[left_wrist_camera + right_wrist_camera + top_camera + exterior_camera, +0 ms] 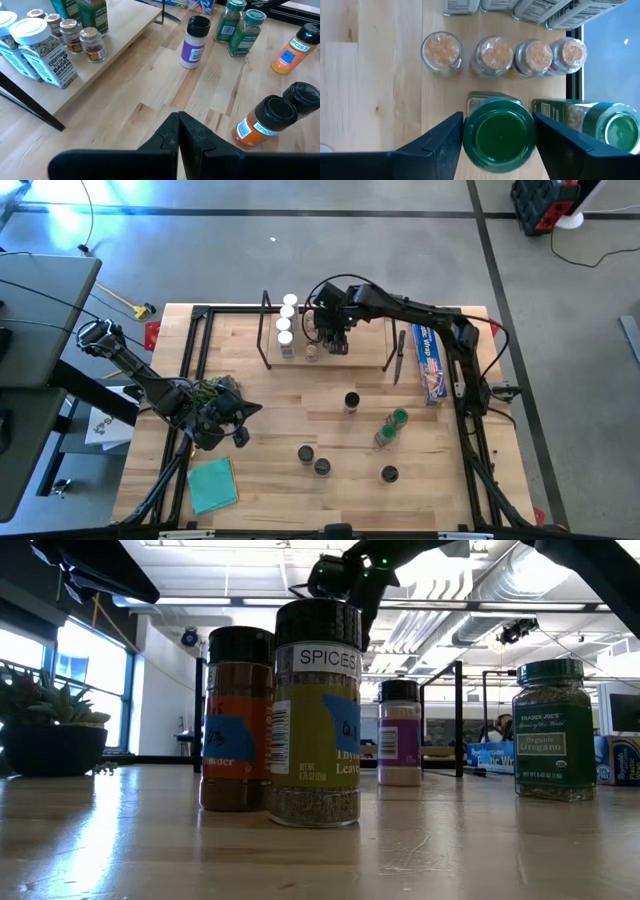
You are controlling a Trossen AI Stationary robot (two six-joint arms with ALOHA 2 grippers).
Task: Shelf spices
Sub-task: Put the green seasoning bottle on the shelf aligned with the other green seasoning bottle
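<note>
The right gripper [497,137] hangs over the low light-wood shelf with black metal end frames [370,345] at the back of the wooden counter [270,420]. Its two dark fingers stand on either side of a green-lidded clear spice jar [499,134], with a thin gap visible between each finger and the lid, so the jaws look spread around the jar rather than pressed onto it. Just beside that jar stands a second green-lidded jar [607,127]. Behind them on the shelf board is a row of four small cork-topped jars [492,55], and beyond those the bases of white-labelled jars [540,7].

The left gripper [178,135] waits over the left side of the counter, near a teal square cloth [212,483], its fingers pressed together with nothing between them.

Loose jars sit on the open counter in front of the shelf: a black-lidded jar with a purple label [195,42], two green-lidded jars close together [392,426], and three black-lidded jars [320,463] nearer the front edge. White-lidded jars [287,320] stand at the shelf's left end. A long blue wrap box [430,362] lies on the counter to the right of the shelf.
</note>
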